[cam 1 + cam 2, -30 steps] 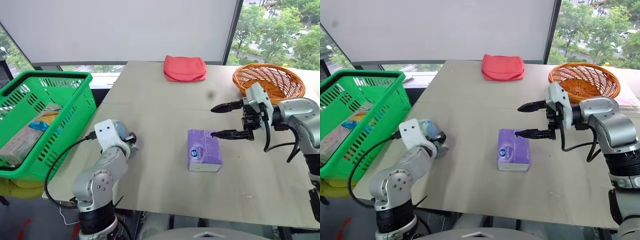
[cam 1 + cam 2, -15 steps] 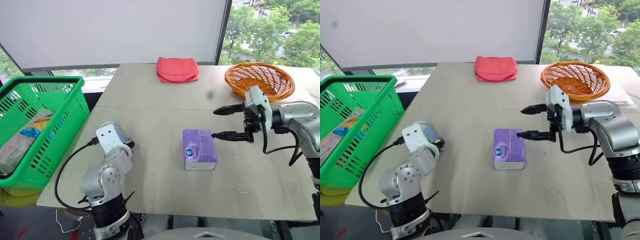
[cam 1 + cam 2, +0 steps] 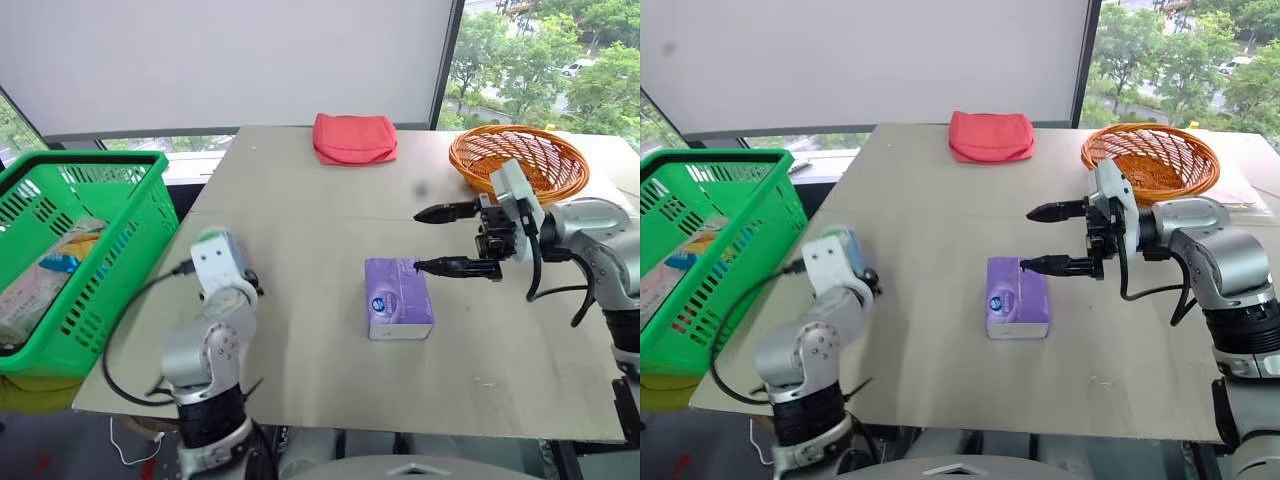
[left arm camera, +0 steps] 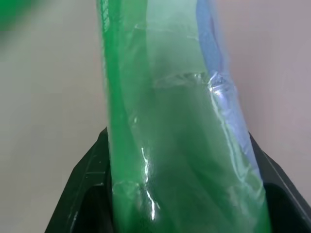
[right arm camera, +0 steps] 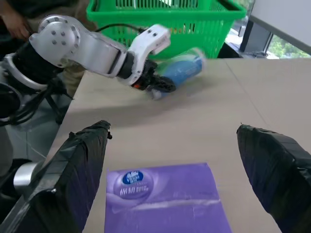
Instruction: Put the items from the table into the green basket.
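Head-camera views first: left gripper [image 3: 243,283] sits at about nine o'clock on the table [image 3: 330,190], and from up here its own wrist housing covers the fingers. Just beyond it, farther out at nine o'clock, the green basket [image 3: 140,235] stands off the table edge with packets already inside, a short carry away, by my reckoning. Centre table, the purple tissue box [image 3: 399,297] lies flat, logo up. Right gripper [image 3: 1043,237] hovers at the box's three o'clock side, fingers spread wide, one over the box's far corner, nothing between them; it looks lined up for a straddle grab. Red cloth [image 3: 354,137] at twelve o'clock and orange wicker bowl [image 3: 520,160] at two o'clock stay out of the job.

Left wrist view now: a soft plastic-wrapped packet fills the space between the black fingers [image 4: 82,194], which press on both its sides. That is a firm pinch, the packet running lengthwise along the fingers. Green wrapper with a blue patch, no lettering readable.

Right wrist view: both fingers [image 5: 73,179] stand far apart over the tissue box, whose round white-and-blue logo shows writing too small to read. Across the table, the left gripper holds the packet low at the tabletop, the basket behind it.
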`<state>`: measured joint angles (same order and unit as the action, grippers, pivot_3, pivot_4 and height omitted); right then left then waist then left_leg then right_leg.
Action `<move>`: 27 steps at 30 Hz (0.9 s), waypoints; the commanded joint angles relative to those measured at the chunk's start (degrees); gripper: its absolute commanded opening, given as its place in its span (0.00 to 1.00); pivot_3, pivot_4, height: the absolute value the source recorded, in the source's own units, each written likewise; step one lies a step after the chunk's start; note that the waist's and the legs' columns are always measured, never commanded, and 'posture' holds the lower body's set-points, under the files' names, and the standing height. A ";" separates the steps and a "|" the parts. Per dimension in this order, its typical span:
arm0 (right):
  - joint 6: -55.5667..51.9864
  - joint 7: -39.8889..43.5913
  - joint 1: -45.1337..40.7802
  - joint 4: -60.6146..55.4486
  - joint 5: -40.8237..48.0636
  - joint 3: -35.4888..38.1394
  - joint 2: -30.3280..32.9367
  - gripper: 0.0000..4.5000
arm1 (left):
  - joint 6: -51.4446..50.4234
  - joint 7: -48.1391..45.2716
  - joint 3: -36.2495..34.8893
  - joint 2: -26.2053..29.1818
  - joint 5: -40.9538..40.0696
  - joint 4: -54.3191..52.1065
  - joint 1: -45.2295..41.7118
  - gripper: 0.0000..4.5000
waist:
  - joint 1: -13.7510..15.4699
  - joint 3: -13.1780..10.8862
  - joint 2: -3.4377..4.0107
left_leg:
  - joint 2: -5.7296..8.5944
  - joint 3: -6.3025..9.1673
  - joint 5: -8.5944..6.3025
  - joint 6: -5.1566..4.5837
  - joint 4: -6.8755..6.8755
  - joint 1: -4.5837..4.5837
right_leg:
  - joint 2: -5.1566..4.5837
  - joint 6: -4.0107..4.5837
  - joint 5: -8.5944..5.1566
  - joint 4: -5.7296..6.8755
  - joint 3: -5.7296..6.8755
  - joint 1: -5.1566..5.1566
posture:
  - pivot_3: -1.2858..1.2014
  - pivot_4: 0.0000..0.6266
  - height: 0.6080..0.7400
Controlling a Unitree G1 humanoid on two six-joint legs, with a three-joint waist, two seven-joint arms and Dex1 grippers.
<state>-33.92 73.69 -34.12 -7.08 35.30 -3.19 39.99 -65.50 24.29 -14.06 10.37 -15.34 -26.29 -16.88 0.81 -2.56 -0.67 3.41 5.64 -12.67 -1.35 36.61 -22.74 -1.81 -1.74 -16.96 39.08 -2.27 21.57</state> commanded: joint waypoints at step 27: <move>0.73 -3.36 -7.65 2.72 5.29 2.72 -10.18 1.00 | 1.37 -13.62 -26.84 25.79 15.36 1.51 -2.70 0.98 | 1.26 0.19 -0.47 | 0.03 0.14 -0.18 0.03 -0.31 0.00 | -0.10 0.06 0.05 -0.07 0.11 0.22 | 0.54 0.00 1.00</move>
<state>-33.55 70.70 -40.56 -3.47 39.51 -2.21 29.59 -65.00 10.97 -41.36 36.64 0.04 -22.03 -19.01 2.07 -2.37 -1.14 3.44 5.76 -12.85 -1.32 36.29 -22.74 -1.93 -1.69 -16.91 38.99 -2.17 21.78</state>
